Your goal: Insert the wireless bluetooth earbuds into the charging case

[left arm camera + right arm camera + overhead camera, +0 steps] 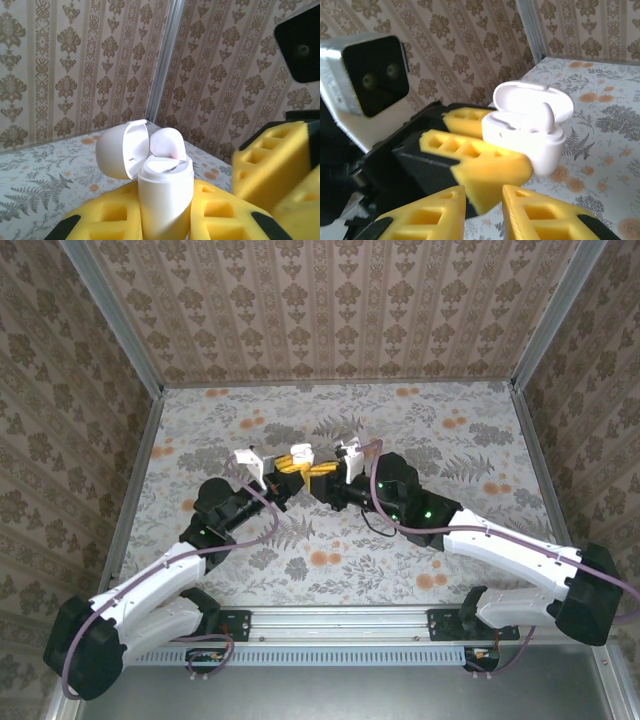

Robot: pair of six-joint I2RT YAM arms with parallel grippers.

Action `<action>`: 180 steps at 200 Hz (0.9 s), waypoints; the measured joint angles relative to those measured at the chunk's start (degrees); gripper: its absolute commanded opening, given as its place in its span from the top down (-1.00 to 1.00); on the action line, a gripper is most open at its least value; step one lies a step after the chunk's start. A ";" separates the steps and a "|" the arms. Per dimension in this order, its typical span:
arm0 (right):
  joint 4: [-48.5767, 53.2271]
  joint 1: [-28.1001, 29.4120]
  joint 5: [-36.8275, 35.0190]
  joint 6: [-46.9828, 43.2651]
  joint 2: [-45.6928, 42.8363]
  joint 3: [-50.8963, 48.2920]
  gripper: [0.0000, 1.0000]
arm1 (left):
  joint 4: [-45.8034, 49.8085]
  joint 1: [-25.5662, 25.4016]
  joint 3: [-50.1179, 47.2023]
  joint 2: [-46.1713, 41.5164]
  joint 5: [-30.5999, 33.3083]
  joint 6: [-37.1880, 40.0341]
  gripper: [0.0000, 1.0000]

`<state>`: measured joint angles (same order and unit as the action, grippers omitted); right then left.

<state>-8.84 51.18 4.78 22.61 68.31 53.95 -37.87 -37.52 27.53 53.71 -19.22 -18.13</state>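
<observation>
The top camera looks down from above and behind both arms, taking in the whole surface point(460, 430). Each wrist camera looks along its own yellow fingers point(115, 220), very near, both with the charging case point(165, 200) mid-frame, seen from opposite sides.

case point(165, 200): base cut off by bottom edge.
earbud point(547, 117): lower part hidden inside case.
right fingers point(540, 215): blurred, lower ends cropped.

Both your arms reach forward and angle inward, wrists nearly meeting at mid-table. Your left gripper point(298, 463) is clamped on the charging case point(165, 200) (one yellow finger on each side). Your right gripper point(482, 200) faces it closely, jaws slightly parted and holding nothing
</observation>
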 measured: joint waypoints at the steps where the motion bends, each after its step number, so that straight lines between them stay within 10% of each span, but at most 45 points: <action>1: 0.09 0.00 0.00 0.00 -0.11 0.00 0.40 | 0.00 0.00 0.00 -0.02 0.00 0.02 1.00; 180: 18.97 -7.32 11.47 5.49 -1.18 12.26 0.22 | -6.47 0.00 -2.47 -0.74 -12.98 8.09 1.00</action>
<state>10.13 43.86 16.25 28.10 67.13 66.22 -44.34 -37.52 25.06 52.97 -32.21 -10.04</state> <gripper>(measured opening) 0.390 0.193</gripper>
